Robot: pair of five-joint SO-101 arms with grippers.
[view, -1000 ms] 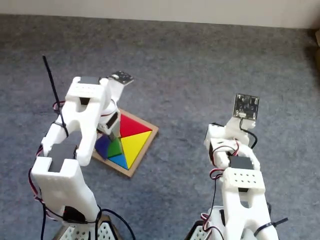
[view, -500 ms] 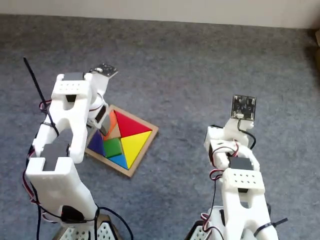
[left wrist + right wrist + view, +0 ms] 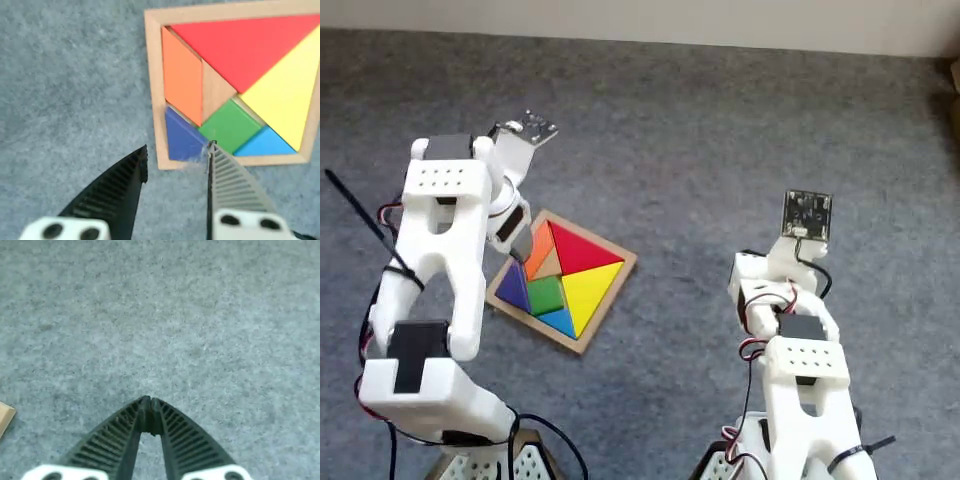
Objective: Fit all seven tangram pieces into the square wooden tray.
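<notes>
While you check the wrist feeds: left jaws are apart, hovering at the tray [image 3: 152, 75] corner by the dark blue triangle [image 3: 181, 137] — one tip over the tray, the other over the grey surface [image 3: 65, 75]. Orange parallelogram [image 3: 182, 75], red triangle [image 3: 250, 47], yellow triangle [image 3: 285, 95], green square [image 3: 230, 125] and light blue triangle [image 3: 265, 145] lie flat inside; a bare wooden triangle [image 3: 214, 91] shows mid-tray. Right jaws are together — over the surface, well apart from the tray.

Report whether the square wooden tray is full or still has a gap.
Full: the square wooden tray shows a bare wooden triangle piece between the orange parallelogram and green square.
</notes>
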